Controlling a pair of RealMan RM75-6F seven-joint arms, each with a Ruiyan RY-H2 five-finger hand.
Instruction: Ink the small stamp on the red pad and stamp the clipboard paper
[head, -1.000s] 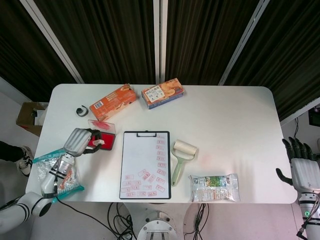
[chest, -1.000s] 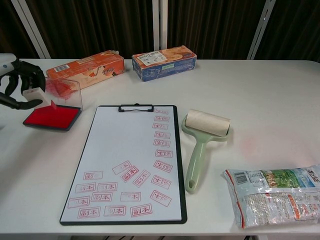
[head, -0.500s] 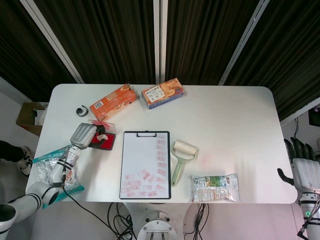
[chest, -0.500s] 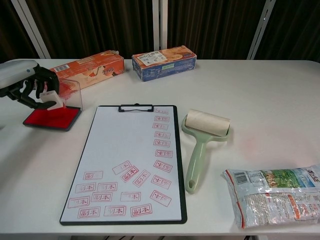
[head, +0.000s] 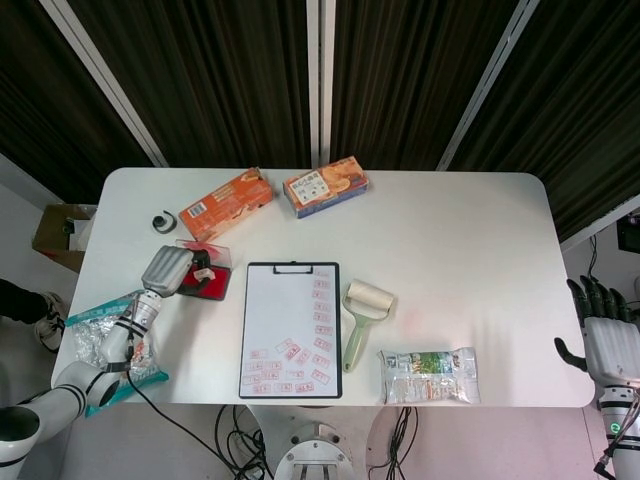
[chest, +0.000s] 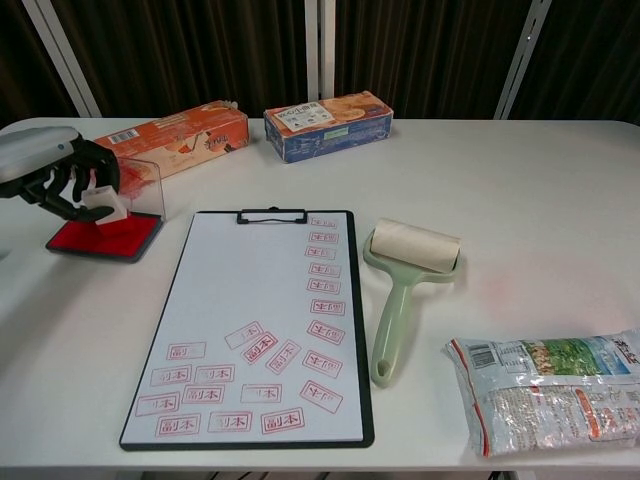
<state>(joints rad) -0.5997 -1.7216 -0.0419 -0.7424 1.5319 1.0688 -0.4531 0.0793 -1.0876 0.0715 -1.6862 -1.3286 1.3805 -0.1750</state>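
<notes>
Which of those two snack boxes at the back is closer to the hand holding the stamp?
The orange box; it lies just behind the left hand, while the blue-sided box sits farther right.

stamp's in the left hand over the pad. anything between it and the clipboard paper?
Nothing visible. The left hand holds the small stamp above the red pad, and the bare table runs from there to the clipboard paper. The pad's clear raised lid stands behind, away from the clipboard.

White rounded table (head: 480, 250) w/ dark curtains (head: 240, 70) behind, cardboard box (head: 58, 232) on floor at left.
</notes>
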